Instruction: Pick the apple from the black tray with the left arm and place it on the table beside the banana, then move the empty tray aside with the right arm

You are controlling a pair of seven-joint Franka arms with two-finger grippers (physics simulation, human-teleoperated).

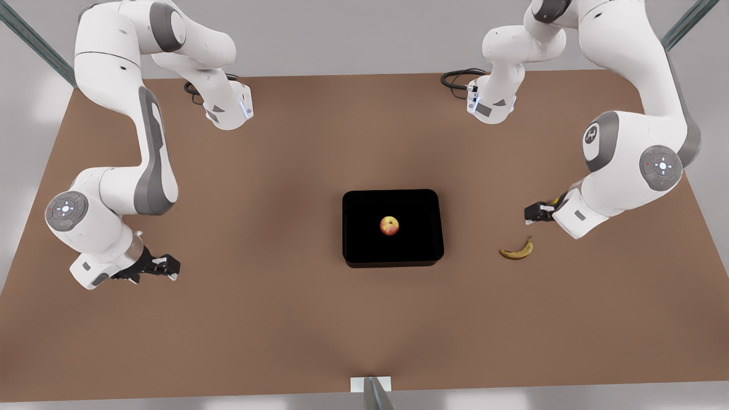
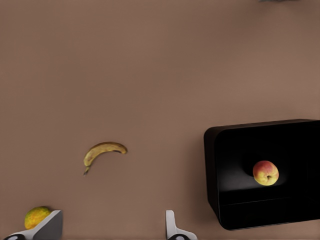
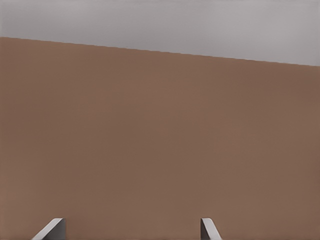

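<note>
Brown table (image 1: 285, 319), grey walls. The apple (image 1: 389, 225) sits mid-tray (image 1: 359, 256), banana (image 1: 517, 250) off to the front view's right. Left gripper (image 1: 535, 212) hovers near the banana, right gripper (image 1: 165, 266) waits far left; both gape empty. Apple looks firm, smooth, light: pinch its widest sides.

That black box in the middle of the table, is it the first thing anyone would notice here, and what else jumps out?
Yes: the black tray sits mid-table on the brown table with a small red-and-yellow apple at its centre. A speckled banana lies on the table at the front view's right, close to the open left gripper. The open right gripper waits far off at the front view's left.
</note>
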